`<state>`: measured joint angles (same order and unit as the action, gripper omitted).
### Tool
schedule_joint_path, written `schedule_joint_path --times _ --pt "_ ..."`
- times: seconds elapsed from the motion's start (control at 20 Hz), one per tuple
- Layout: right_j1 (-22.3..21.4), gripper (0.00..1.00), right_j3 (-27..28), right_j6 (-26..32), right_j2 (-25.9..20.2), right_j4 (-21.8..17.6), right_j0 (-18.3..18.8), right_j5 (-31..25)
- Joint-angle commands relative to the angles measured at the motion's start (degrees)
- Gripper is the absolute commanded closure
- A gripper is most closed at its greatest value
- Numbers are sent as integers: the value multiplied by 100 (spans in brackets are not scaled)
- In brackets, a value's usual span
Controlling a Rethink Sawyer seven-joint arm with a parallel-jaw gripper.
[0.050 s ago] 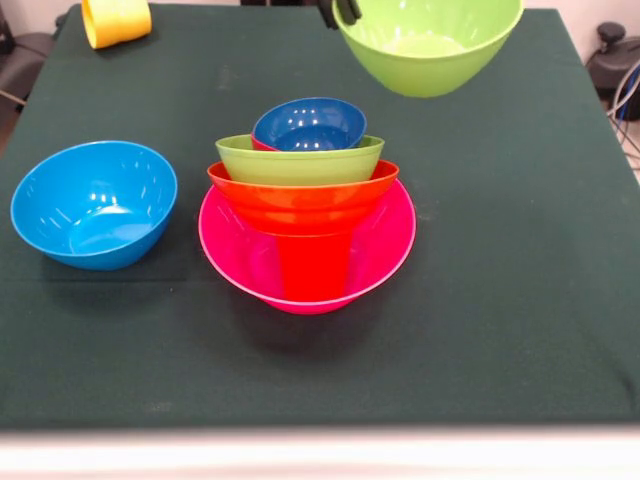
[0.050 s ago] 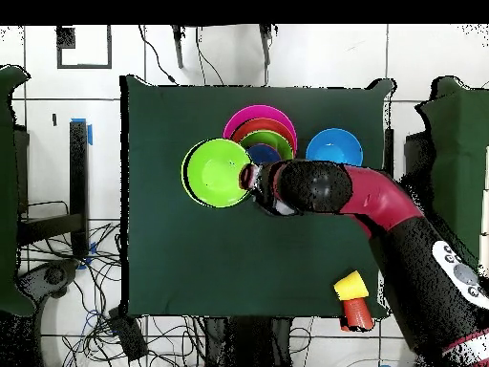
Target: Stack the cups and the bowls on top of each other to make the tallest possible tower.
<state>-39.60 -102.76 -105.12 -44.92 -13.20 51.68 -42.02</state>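
In the front view, your gripper (image 1: 340,12) was clamped on the rim of the lime green bowl (image 1: 430,45), which hung upright above the table (image 1: 520,300), behind and to the right of the tower (image 1: 306,215) and higher than its top dark blue bowl (image 1: 310,125). In the overhead view, that carried bowl (image 2: 217,172) sat beside the tower (image 2: 260,134), overlapping its edge but off centre, so in my judgement you needed to shift it across toward the pink base.
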Motion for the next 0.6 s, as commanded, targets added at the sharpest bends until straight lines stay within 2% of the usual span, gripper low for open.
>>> schedule_joint_path --times 0.05,0.25,0.45,0.6 --pt "319 100 726 1557 -248 -376 7 -970" --pt "126 100 812 1549 -405 -268 122 -1428" --pt "-15 100 776 1438 -500 -294 196 -1634" --pt "-224 100 663 1307 -623 -165 265 -1877"
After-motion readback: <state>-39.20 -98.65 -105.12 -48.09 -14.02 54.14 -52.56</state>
